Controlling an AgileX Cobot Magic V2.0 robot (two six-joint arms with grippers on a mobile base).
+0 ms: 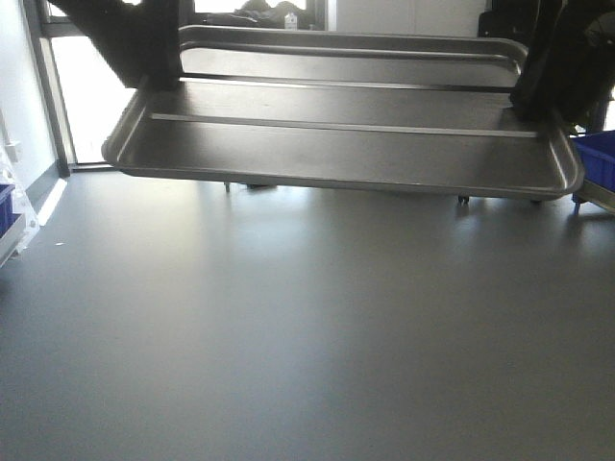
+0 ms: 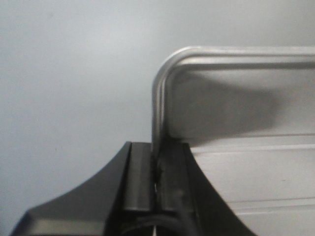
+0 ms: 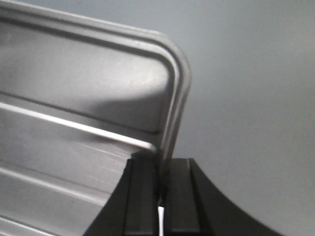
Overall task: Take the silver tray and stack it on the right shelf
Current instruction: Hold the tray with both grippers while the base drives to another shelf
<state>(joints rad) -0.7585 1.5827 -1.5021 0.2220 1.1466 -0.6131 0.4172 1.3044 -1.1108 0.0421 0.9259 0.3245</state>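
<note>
Clamped tight on opposite end rims, the left gripper (image 2: 156, 164) and right gripper (image 3: 160, 171) hold the silver tray (image 1: 346, 144) roughly level between them, clear of the floor (image 1: 288, 336); with such thin bites on slick steel, any uneven pull could twist it loose.

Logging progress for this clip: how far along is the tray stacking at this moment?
Done: the silver tray is grabbed and lifted, hanging above the floor. In hand: the left gripper and right gripper each clamp a short-end rim. Left: placing it on the right shelf; only a blue crate shows at the front view's right edge.
</note>
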